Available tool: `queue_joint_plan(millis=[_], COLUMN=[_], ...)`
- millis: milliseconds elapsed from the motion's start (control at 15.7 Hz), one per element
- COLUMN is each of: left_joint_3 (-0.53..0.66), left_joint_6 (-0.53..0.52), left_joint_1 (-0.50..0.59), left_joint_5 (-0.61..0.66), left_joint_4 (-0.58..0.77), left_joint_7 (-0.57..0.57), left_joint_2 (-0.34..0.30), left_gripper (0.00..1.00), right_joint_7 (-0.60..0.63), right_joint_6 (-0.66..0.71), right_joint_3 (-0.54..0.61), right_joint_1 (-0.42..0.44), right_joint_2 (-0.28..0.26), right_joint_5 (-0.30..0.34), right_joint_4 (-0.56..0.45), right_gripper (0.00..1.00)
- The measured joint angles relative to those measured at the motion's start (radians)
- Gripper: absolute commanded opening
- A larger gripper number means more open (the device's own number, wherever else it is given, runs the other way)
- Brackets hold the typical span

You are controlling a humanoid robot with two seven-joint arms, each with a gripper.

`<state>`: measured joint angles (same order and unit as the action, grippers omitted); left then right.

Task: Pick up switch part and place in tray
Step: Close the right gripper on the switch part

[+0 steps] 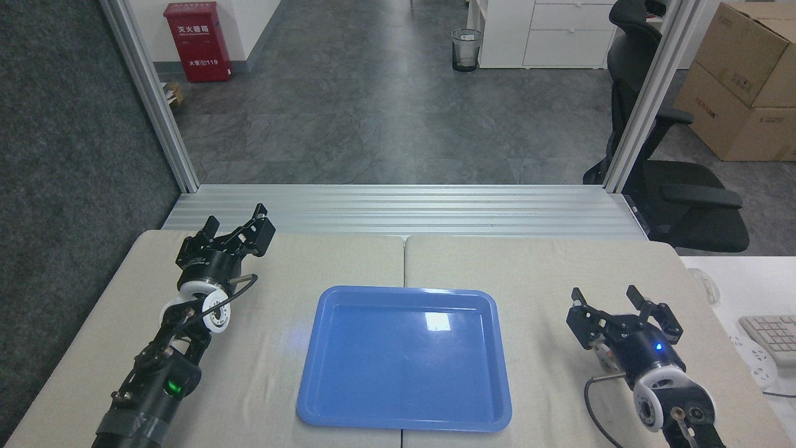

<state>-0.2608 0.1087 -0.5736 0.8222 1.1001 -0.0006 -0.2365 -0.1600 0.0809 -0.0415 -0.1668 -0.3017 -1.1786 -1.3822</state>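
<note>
Right gripper [612, 308], lower right of frame, jaws spread wide and empty. The switch part [598, 350] lies on the counter right of the tray [404, 358], largely hidden beneath the gripper. Judged light, rigid, smooth plastic; grip across the blocky body. Left gripper [236, 233] idle, jaws parted, empty.

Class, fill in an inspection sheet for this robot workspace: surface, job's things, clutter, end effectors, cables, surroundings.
Surface: beige table, two panels with a seam down the middle.
Job's things: blue tray central, empty; switch part mostly hidden behind the right end effector, outside the tray.
Clutter: nothing seen on the beige surface.
End effectors: left end effector open, empty, far left; right end effector open, right of the tray.
Cables: black cable looping by the right wrist.
Surroundings: office chair, cardboard boxes, red cabinet, keyboard.
</note>
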Motion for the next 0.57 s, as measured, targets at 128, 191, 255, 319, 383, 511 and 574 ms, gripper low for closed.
queue_joint_plan(millis=[128,191,255,319,383,511,574], left_joint_3=[0.0,0.0,0.0,0.0,0.0,0.0,0.0], left_joint_6=[0.0,0.0,0.0,0.0,0.0,0.0,0.0], left_joint_1=[0.0,0.0,0.0,0.0,0.0,0.0,0.0], left_joint_5=[0.0,0.0,0.0,0.0,0.0,0.0,0.0], left_joint_4=[0.0,0.0,0.0,0.0,0.0,0.0,0.0], left_joint_7=[0.0,0.0,0.0,0.0,0.0,0.0,0.0], left_joint_2=[0.0,0.0,0.0,0.0,0.0,0.0,0.0], left_gripper=[1.0,1.0,1.0,1.0,1.0,1.0,1.0], right_joint_7=[0.001,0.004,0.012,0.028,0.042,0.066,0.072], right_joint_6=[-0.003,-0.01,0.005,0.047,0.09,0.169,0.221], right_joint_3=[0.009,0.012,0.016,0.018,0.021,0.025,0.027], right_joint_1=[0.061,0.083,0.097,0.099,0.099,0.082,0.068], right_joint_2=[-0.01,-0.015,-0.022,-0.031,-0.04,-0.057,-0.065], right_joint_5=[0.012,0.017,0.024,0.03,0.036,0.044,0.047], right_joint_4=[-0.006,-0.002,0.006,0.018,0.033,0.072,0.096], right_gripper=[0.96,0.96,0.96,0.96,0.96,0.96,0.96])
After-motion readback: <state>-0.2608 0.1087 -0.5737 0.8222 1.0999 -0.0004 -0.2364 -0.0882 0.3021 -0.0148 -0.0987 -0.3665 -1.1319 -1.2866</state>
